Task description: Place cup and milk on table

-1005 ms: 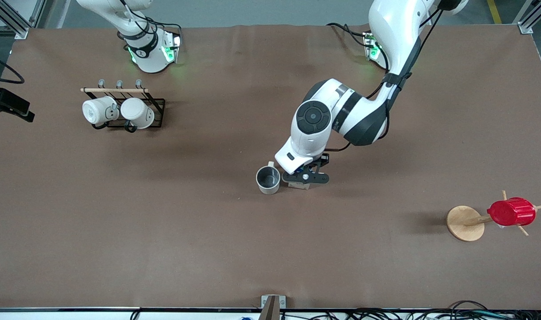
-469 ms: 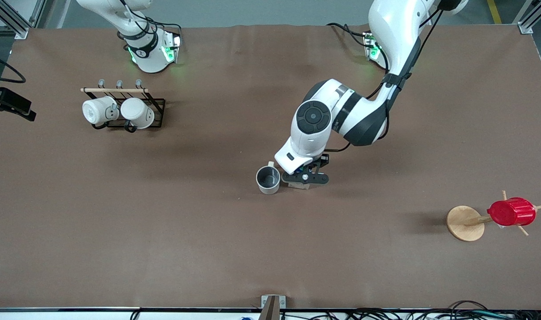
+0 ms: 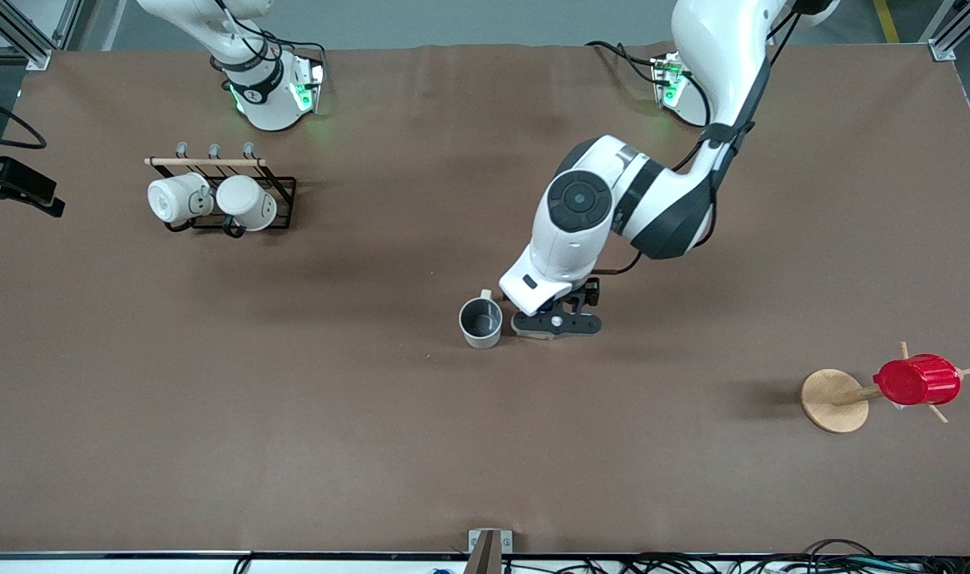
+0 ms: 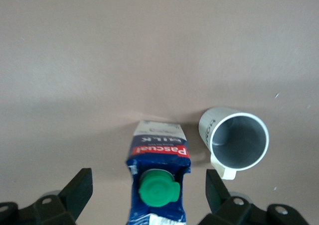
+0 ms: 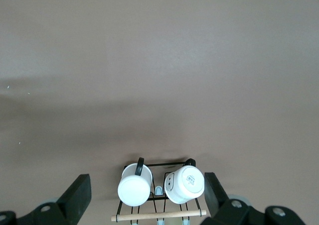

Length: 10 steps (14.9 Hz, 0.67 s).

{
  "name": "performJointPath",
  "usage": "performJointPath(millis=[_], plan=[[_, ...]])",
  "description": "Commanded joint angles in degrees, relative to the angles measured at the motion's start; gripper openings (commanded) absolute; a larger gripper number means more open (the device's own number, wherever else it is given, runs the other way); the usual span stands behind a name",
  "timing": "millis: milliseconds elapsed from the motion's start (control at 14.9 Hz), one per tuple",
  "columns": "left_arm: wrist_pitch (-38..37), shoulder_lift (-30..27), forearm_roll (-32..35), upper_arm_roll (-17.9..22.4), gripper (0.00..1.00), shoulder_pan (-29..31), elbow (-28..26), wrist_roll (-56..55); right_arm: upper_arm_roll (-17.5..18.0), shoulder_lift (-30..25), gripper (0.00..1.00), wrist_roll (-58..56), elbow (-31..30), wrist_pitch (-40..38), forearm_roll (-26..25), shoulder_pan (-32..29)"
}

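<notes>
The cup (image 3: 481, 321), off-white with a grey inside, stands upright on the brown table (image 3: 293, 414) near its middle. The milk (image 4: 157, 180), a dark blue carton with a green cap and red label, stands upright beside the cup, toward the left arm's end; in the front view my left hand hides nearly all of it. My left gripper (image 3: 556, 323) is open just over the carton; in the left wrist view (image 4: 148, 180) its fingers (image 4: 79, 190) stand well clear of the carton's sides. The cup also shows there (image 4: 234, 143). My right gripper (image 5: 145, 182) is open and empty, high above the mug rack.
A black wire rack (image 3: 281, 191) with a wooden bar holds two white mugs (image 3: 170, 198) (image 3: 247, 203) toward the right arm's end. A red ribbed cup (image 3: 917, 380) hangs on a wooden peg stand (image 3: 834, 400) toward the left arm's end.
My left arm has shifted a little toward its own end of the table, and its gripper with it. The cup and carton stand where they were. The right arm waits.
</notes>
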Motion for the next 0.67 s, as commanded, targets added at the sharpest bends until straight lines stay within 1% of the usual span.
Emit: performJointPath(millis=[0, 134, 268, 469, 603], plan=[[-2.4, -5.2, 0.3, -0.2, 1.0, 2.9, -1.5, 0.3, 0.8, -1.1, 1.0, -0.7, -1.2, 0.9, 1.1, -1.2], [-4.3, -8.8, 0.1, -0.3, 1.0, 5.6, -3.0, 0.7, 0.8, -1.1, 1.0, -0.7, -1.2, 0.9, 1.2, -1.2], [-4.6, -13.5, -0.4, -0.3, 1.0, 7.8, -6.6, 1.8, 0.8, -1.1, 1.0, -0.7, -1.2, 0.8, 1.2, -1.2], [-5.1, -20.0, -2.3, -0.3, 1.0, 12.4, -11.8, 7.1, 0.7, -1.1, 1.0, -0.6, -1.2, 0.8, 1.2, -1.2], [-8.0, -22.4, -2.6, -0.3, 1.0, 15.4, -12.4, 9.8, 0.8, -1.1, 1.0, -0.6, -1.2, 0.9, 1.2, -1.1]])
